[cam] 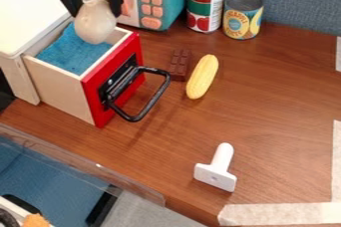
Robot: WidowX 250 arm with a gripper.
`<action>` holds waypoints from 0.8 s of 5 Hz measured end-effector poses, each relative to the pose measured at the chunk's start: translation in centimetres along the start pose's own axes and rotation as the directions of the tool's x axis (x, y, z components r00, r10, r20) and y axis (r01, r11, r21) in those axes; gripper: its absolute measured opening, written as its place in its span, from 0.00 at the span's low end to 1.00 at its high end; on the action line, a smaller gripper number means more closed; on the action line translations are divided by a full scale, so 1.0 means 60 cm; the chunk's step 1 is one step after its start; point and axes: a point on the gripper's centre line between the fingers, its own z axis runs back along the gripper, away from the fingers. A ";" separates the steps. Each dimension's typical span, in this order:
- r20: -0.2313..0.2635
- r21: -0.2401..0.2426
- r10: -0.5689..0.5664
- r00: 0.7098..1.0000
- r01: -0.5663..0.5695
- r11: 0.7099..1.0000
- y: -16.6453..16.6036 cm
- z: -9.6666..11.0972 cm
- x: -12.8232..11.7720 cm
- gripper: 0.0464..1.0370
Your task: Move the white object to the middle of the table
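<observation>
1. The black gripper [97, 12] is up at 11 o'clock in the view. It hangs down with its fingers pointing to 6 o'clock, one on each side of the white bulb [94, 23]. It is pinching the bulb.
2. The white bulb is also at 11 o'clock, over the drawer [62, 87]. It is creamy white, with a fat round bottom and a thinner top between the fingers. I can't tell if its bottom touches the blue cloth [70, 52] under it.
3. The drawer is at 10 o'clock. It is pale wood with a flat red front, and the blue cloth inside looks soft and bumpy. A bent black handle [158, 97] sticks out from the front.
4. The brown tabletop [273, 121] has wood lines on it.
5. A long yellow corn [202, 76] with bumpy rows lies near the middle, a bit toward 1 o'clock. Just beside it, toward 10 o'clock, is a brown chocolate bar [179, 63] made of little squares.
6. Two round metal cans stand near 1 o'clock: a red and green can [206, 2] and a yellow and blue can [242, 16].
7. At 5 o'clock lies a smooth white T-shaped thing [216, 169], with a rounded handle and a flat block end.
</observation>
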 end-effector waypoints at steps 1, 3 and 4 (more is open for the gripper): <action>-0.018 -0.022 -0.089 0.996 0.089 0.996 -0.041 0.001 -0.032 0.75; -0.058 -0.067 -0.210 0.976 0.206 0.976 -0.112 -0.016 -0.083 0.75; -0.038 -0.072 -0.252 0.967 0.249 0.966 -0.149 -0.021 -0.098 0.75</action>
